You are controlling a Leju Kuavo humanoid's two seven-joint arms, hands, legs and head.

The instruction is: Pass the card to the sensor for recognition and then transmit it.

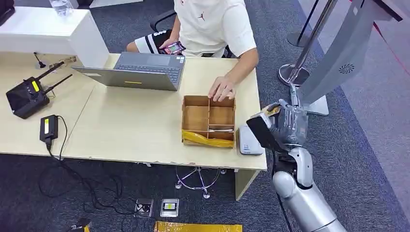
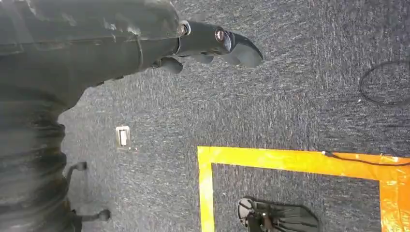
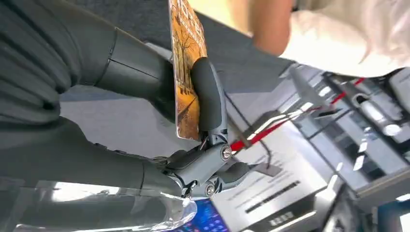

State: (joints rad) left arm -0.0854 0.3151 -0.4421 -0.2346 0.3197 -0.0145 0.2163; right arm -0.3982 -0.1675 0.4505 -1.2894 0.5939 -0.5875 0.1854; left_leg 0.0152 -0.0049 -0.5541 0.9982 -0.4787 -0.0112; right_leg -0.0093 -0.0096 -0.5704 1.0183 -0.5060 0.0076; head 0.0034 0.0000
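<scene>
The right hand (image 3: 159,96) pinches a flat, glossy orange card (image 3: 186,72) between thick grey thumb and darker fingers; the left hand is open and empty.

Even bright indoor light; soft shadows; right wrist background blurred, glary.

A flat card printed in orange and gold with dark tree-like marks (image 3: 186,72) is being shown against the dark grey fingers (image 3: 209,96) of the right hand (image 3: 159,96); a brown cardboard divided box (image 1: 208,121) edged with yellow tape is being seen on the pale wooden table (image 1: 130,130), beside a white rectangular sensor pad (image 1: 248,141), over speckled grey carpet (image 2: 290,96) marked with orange-yellow tape (image 2: 290,162)
</scene>
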